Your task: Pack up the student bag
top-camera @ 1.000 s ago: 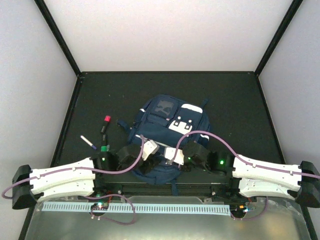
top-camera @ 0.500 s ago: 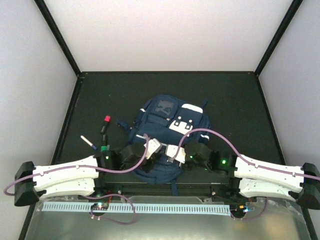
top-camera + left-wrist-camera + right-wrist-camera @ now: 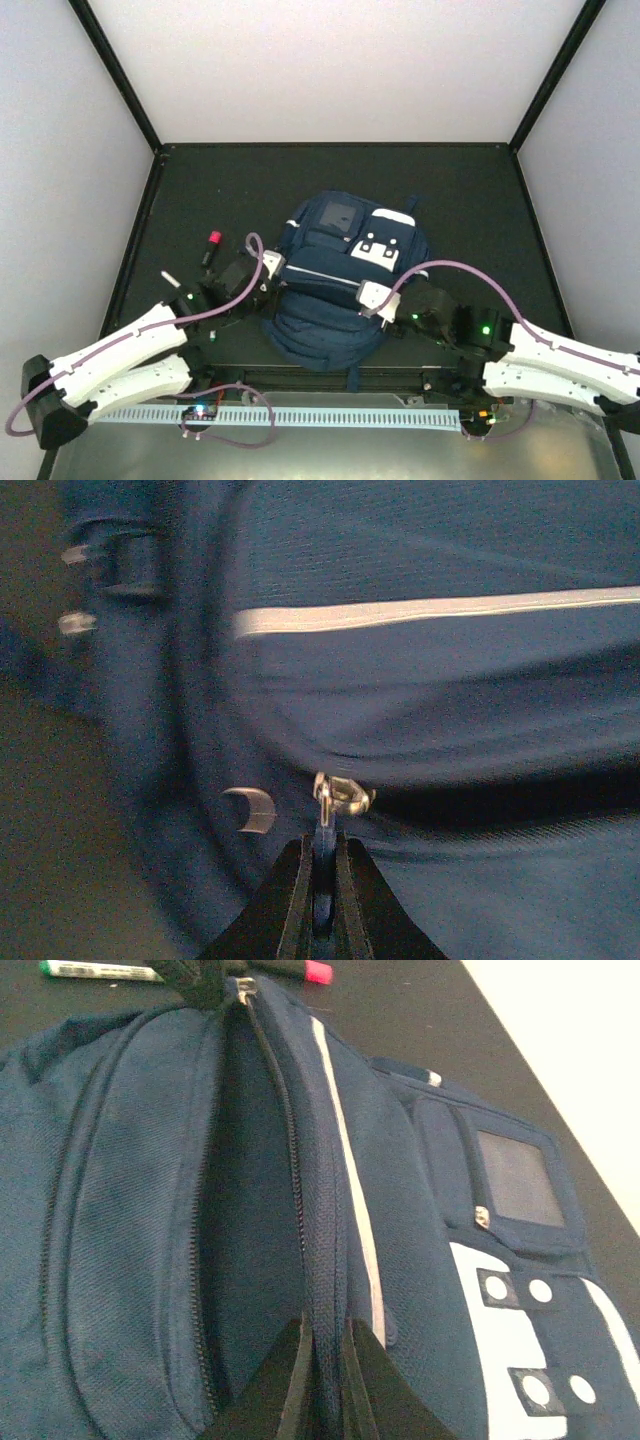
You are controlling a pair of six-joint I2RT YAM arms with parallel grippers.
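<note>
Student bag (image 3: pixel 320 322) meets mat's (image 3: pixel 470 190) near edge, marker (image 3: pixel 211 245) leftward.

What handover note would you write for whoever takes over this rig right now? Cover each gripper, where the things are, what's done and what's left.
Grippers: the left gripper is shut on the zip pull. The right gripper is shut on the fabric edge of the bag, beside the zip.
Things: the bag lies mid-table. The red-capped marker, white pen and green marker lie on the table to its left.
Done: the main zip is open.
Left: nothing can be seen inside the bag. The pens probably go in, then the zip is closed.
</note>
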